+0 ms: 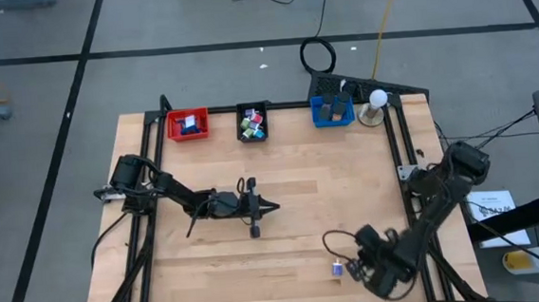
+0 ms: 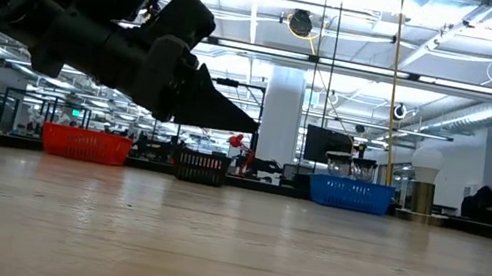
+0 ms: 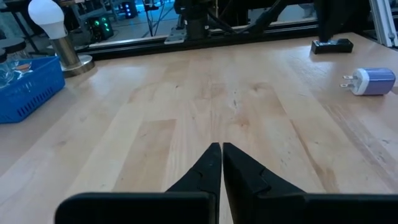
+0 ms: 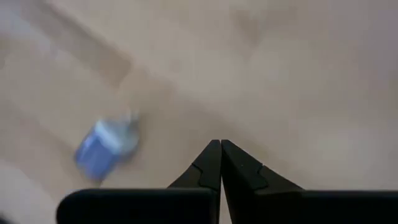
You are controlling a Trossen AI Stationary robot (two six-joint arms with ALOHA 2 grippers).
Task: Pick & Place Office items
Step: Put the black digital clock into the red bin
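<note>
A small blue and white plug-like item (image 1: pixel 337 269) lies on the table near its near edge and shows blurred in the right wrist view (image 4: pixel 102 149). My right gripper (image 1: pixel 355 262) hovers just right of it, fingers shut (image 4: pixel 220 147), touching nothing. My left gripper (image 1: pixel 271 206) is shut too (image 3: pixel 221 149) and hangs over the table's middle, raised above the wood (image 2: pixel 249 123). Several small coloured items (image 1: pixel 251 124) fill the black tray (image 1: pixel 251 108). The red tray (image 1: pixel 188 135) holds a small blue item (image 1: pixel 189 124), and the blue tray (image 1: pixel 321 119) holds dark pieces.
The three trays stand in a row along the far edge, red (image 2: pixel 85 144), black (image 2: pixel 201 167) and blue (image 2: pixel 351 193). A white ball-shaped lamp (image 1: pixel 376 101) stands right of the blue tray. Bare wood lies between the two arms. Black frame rails run down both table sides.
</note>
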